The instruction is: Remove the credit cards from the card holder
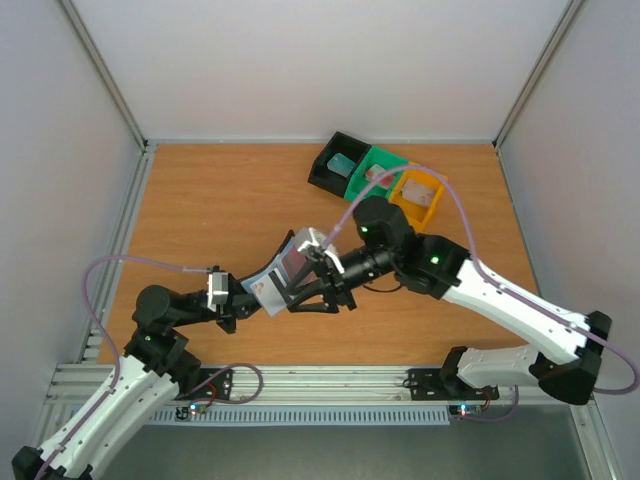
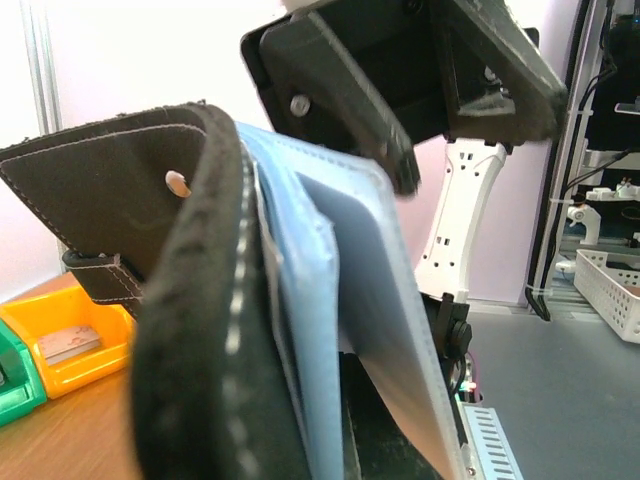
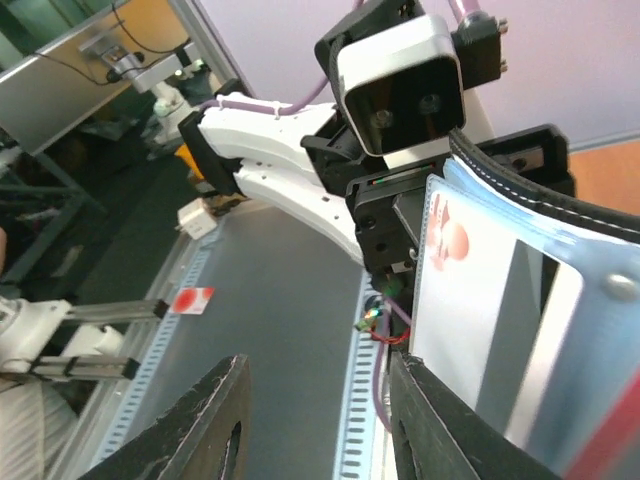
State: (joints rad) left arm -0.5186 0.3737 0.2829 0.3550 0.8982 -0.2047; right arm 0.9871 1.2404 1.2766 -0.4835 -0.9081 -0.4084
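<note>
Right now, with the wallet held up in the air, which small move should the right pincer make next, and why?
Probably shift the right pincer sideways until the white card's edge sits between its fingers. Its jaws stand open beside the card, not around it, while the left pincer holds the wallet open.

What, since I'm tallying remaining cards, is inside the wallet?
One whitish card with a red mark and one dark red card show in the wallet. Whether more cards lie behind them or in other pockets is covered.
</note>
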